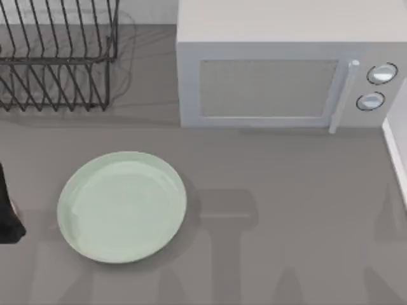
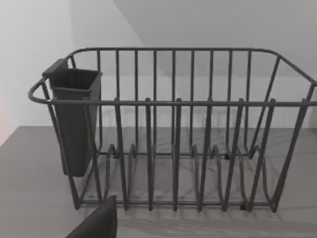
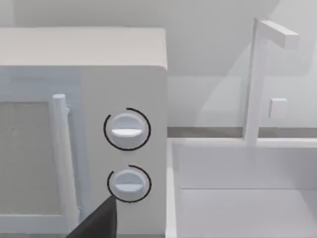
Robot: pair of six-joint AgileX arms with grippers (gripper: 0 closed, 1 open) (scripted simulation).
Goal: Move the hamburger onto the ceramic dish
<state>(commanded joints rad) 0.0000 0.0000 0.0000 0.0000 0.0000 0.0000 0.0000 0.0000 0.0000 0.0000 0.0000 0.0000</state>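
The grey bench (image 1: 286, 210) carries the ceramic dish (image 1: 122, 206), a wire rack (image 1: 57, 57) and a microwave (image 1: 280, 70); whether the grippers are open, I cannot tell.

Even, diffuse lighting holding across all three views, nothing dim. Ceramic dish (image 1: 122, 206) casting soft shadow toward right on table (image 1: 286, 190); more broad faint shadows lying across table near bottom edge. Dish rack (image 1: 57, 54) throwing thin wire shadows onto table beside it. Mild sheen showing on dish, no harsh glare. Microwave (image 1: 286, 70) reading flat, evenly lit.
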